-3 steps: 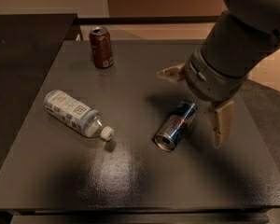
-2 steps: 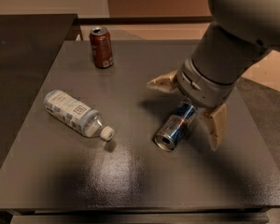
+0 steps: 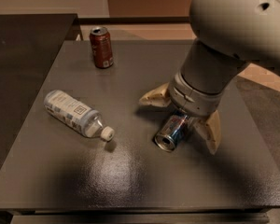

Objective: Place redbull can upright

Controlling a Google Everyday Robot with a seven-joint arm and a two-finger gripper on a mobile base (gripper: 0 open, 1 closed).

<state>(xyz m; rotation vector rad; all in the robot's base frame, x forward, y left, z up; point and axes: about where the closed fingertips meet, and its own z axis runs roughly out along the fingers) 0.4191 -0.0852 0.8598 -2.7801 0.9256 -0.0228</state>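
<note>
**Operator:** Which step is in hand?

**Technician:** Grasp approach. The redbull can (image 3: 170,133) lies on its side on the counter (image 3: 130,176), right of centre, with one silver end facing the camera. The tool (image 3: 177,126) hangs directly over it. Its fingers (image 3: 210,130) are spread wide, one on each side of the can, and neither is seen gripping it.

**Operator:** What does the next move call for?

**Technician:** By my judgement: lower the tool, close the fingers across the can body, lift, turn the can a quarter turn and set it on one end on bare counter. The plastic bottle (image 3: 77,113) and the soda can (image 3: 101,47) lie well apart to the left, so neither should interfere.

**Operator:** What cannot be verified?

**Technician:** The far end of the can is hidden under the wrist. Which end is the top cannot be told. Exactly how far the fingertips are above the counter is unclear. The arm is cut off at the upper right edge.
</note>
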